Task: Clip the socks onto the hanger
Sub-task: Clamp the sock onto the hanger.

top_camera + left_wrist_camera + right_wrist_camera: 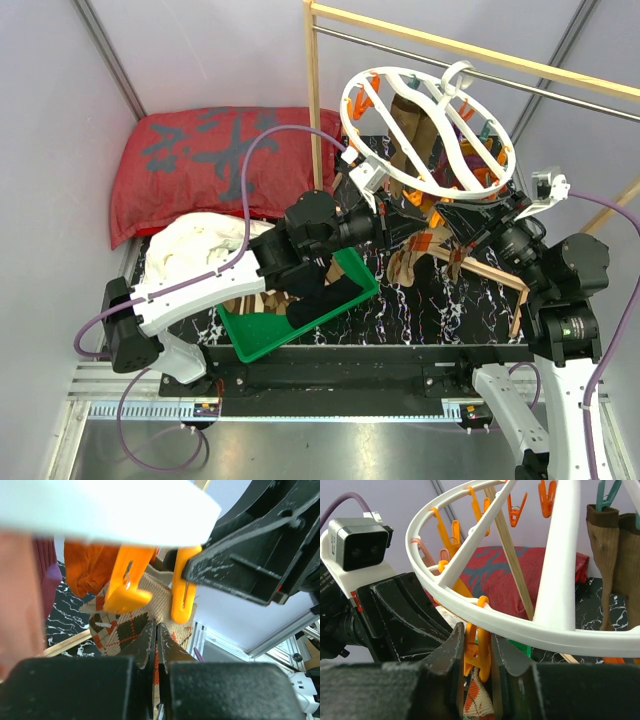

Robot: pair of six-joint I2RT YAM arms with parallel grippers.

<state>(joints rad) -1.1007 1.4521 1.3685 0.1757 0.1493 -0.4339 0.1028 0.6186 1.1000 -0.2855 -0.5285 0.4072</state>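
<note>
Step in hand: seating the argyle sock (120,630) in an orange clip (472,656) on the hanger (520,627).

Left tool (156,630): fingers together, pinching sock fabric just below the clips. A strip of the pattern shows between the pads.

Right tool (476,639): clamped on that clip under the white rim, one finger on each side. Cannot tell whether the clip's mouth stands open, since the fingers hide it.

Sock position: in the air under the near side of the hanger's rim, above the bench (450,310). Its upper edge lies right at the squeezed clip. Cannot tell whether the edge is inside the mouth yet. A second clip (127,587) hangs just beside, in front of the sock.

The hanger hangs by its hook from the wooden-framed rail (316,120), so it probably swings when pushed.

Notes for doing it well (judgement):
- Lift the sock edge straight up into the mouth. Sideways pushes would likely move the target.
- Feed in enough fabric for a firm bite, not just the very edge.
- The right tool should hold its squeeze until the fabric is in, then let go first. The left tool lets go only once the clip has bitten.
- The tools sit very close together, so move them slowly and in small steps.
- Watch that the neighbouring clip does not snag the sock.
</note>
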